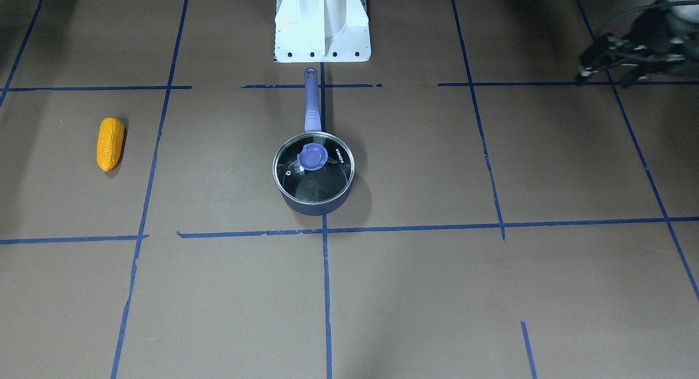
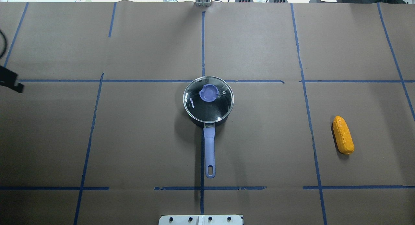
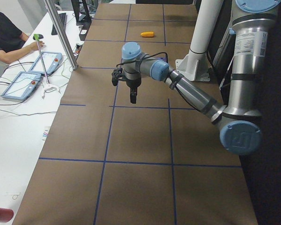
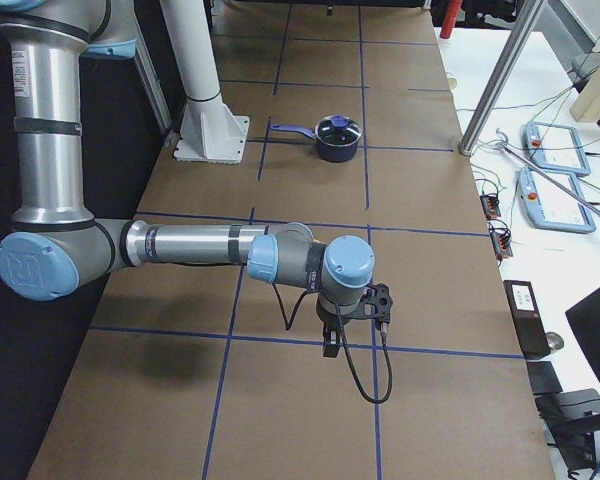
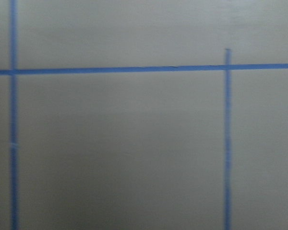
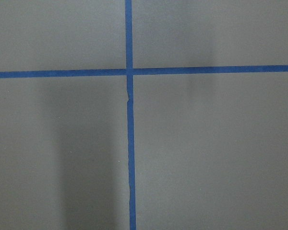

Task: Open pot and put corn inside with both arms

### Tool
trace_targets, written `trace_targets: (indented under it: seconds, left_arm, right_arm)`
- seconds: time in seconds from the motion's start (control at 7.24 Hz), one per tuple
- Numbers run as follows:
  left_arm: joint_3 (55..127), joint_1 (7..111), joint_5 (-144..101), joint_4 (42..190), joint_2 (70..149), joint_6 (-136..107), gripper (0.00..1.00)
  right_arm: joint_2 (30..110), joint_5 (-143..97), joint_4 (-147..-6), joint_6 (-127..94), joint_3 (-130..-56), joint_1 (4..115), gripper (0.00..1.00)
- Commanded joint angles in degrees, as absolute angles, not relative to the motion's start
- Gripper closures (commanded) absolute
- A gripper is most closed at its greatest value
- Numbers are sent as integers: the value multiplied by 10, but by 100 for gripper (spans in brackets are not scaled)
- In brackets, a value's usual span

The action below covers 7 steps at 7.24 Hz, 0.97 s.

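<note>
The pot [image 1: 314, 207] stands mid-table, its glass lid [image 1: 314, 177] with a purple knob on it and its handle [image 1: 311, 103] pointing at the robot's base. It also shows in the overhead view [image 2: 197, 123] and the exterior right view [image 4: 337, 150]. The corn [image 1: 110, 143] lies on the paper far to the robot's right, also in the overhead view [image 2: 343, 135]. My left gripper [image 1: 606, 67] hovers far off to the pot's left, blurred; I cannot tell its state. My right gripper [image 4: 332, 340] shows only in the exterior right view, far from the corn; I cannot tell its state.
The white base pedestal [image 1: 322, 24] stands behind the pot's handle. Blue tape lines grid the brown paper. An operator [image 3: 4, 37] sits at a side desk with pendants [image 3: 42, 63]; a metal post [image 3: 61, 33] stands at the table's edge.
</note>
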<state>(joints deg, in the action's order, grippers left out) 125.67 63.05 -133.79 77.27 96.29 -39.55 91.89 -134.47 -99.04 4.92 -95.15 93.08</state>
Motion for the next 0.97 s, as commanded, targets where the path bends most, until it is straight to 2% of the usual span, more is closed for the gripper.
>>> trace_targets:
  seconds: [0.0,0.28,0.55,0.83]
  left_arm:
    - [1257,509,-1273,735,1077,-545,0]
    - [1221,443,-1206,643,1219,-593,0]
    - [1105,428,-1204,646,1334,-616,0]
    - [1017,425,-1200,662,1418,-627,0]
  right_arm:
    - [895,-1346,-991,46,-953,929,0]
    - [895,-1346,-991,47,-947,929,0]
    - [897,-1359,-991,47,-946,929,0]
    - [899,-1377,-991,46,-945,929,0]
